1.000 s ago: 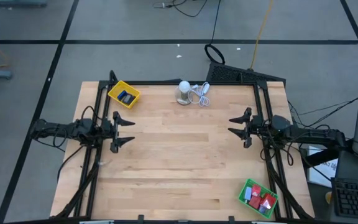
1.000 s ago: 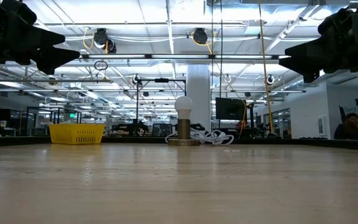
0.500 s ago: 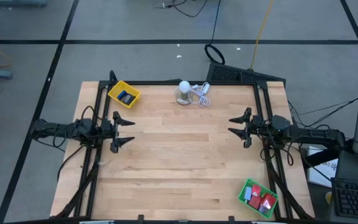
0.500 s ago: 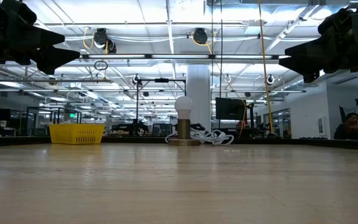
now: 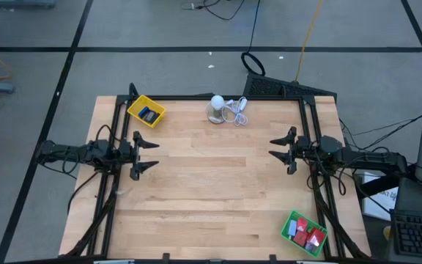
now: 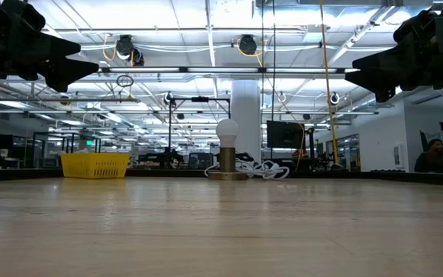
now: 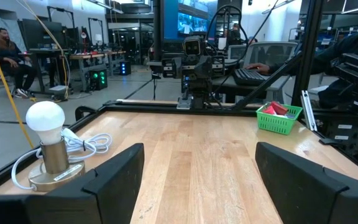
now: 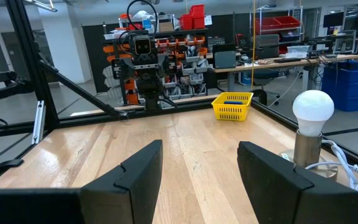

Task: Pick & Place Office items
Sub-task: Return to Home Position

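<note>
Several small office items, red blocks with a blue and a pink piece (image 5: 306, 234), lie in the green tray (image 5: 288, 222) at the table's near right corner; the tray shows in the left wrist view (image 7: 279, 117) too. A dark flat rectangle with a blue piece (image 5: 148, 114) lies in the yellow tray (image 5: 136, 107) at the far left corner. My left gripper (image 5: 148, 155) hangs open over the table's left edge. My right gripper (image 5: 280, 149) hangs open over the right edge. Both are raised above the table and hold nothing.
A white bulb on a round base (image 5: 216, 107) with coiled white cable (image 5: 237, 110) stands at the middle of the far edge. A black frame runs along the table's left, right and far edges. Bare wood (image 5: 211, 183) lies between the arms. A person sits beyond the table (image 6: 435, 156).
</note>
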You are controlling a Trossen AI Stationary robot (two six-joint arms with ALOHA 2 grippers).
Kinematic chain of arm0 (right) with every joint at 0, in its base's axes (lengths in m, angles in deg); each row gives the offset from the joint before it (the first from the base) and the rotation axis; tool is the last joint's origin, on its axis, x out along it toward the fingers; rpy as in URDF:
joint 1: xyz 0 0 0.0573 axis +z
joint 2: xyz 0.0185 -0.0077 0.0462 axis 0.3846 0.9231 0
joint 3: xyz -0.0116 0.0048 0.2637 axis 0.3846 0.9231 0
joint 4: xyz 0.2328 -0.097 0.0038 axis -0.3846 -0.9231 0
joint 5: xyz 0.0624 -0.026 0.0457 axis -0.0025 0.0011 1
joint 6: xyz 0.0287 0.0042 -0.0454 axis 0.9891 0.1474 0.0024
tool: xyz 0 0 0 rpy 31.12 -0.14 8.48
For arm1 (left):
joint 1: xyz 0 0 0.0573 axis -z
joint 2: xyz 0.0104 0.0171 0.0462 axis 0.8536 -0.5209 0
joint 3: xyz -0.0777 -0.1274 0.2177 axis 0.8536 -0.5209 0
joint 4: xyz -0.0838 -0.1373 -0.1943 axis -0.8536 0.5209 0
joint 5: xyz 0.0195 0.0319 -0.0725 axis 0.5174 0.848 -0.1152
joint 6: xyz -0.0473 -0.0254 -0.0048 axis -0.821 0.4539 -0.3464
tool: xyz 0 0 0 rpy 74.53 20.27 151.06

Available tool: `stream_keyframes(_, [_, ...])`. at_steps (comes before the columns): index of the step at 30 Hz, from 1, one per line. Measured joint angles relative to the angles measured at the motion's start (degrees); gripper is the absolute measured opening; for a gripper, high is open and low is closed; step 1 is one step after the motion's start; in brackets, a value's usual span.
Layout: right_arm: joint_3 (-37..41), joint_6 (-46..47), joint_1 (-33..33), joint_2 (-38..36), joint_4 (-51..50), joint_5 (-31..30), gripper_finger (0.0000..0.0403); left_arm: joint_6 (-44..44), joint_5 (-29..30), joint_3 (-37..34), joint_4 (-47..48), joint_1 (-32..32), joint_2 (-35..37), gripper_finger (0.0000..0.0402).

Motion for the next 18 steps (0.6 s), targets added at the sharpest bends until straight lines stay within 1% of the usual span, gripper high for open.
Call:
stream_keyframes(10, [0.0,0.0,0.0,0.0,0.0,0.0,0.0196,0.0,0.0,0.0,0.0,0.0,0.0,0.0326])
stream_keyframes(18, [0.0,0.0,0.0,0.0,0.0,0.0,0.0196,0.0,0.0,0.0,0.0,0.0,0.0,0.0313])
